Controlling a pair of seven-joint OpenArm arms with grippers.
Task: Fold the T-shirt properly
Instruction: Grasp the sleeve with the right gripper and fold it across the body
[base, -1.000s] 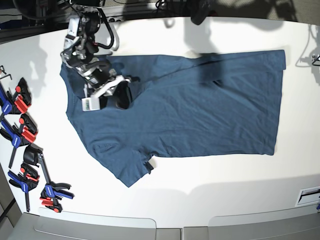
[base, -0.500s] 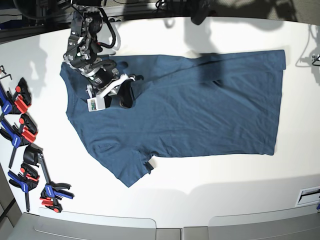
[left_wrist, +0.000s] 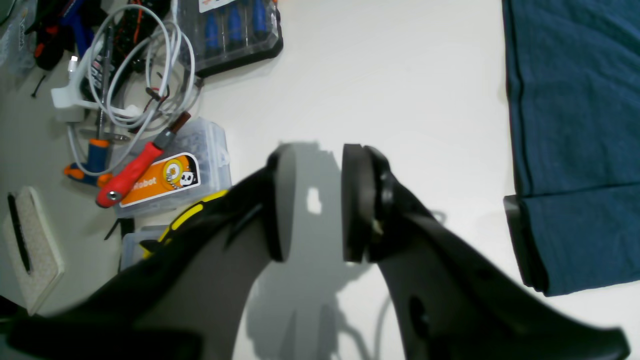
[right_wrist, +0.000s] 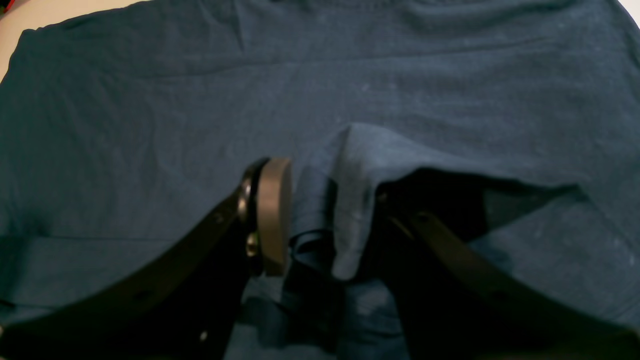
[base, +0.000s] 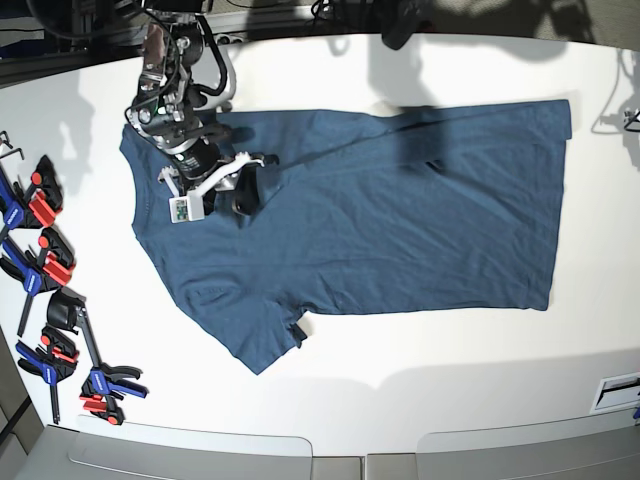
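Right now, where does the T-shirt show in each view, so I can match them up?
Base: the T-shirt spreads across the table's middle, right hand over its upper left.
Right wrist: it fills the frame, a raised fold between the fingers.
Left wrist: only its hemmed edge, far right.
Shared landmark: the white table.

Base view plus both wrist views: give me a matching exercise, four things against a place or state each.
Things:
1. T-shirt
2. Clamps
3. Left gripper
4. White cable

Places or states:
A. coiled beside a screwdriver set
B. open over bare white table
C. spread across the table
D. lined up along the table edge

Pairs: 1-C, 2-D, 3-B, 4-A
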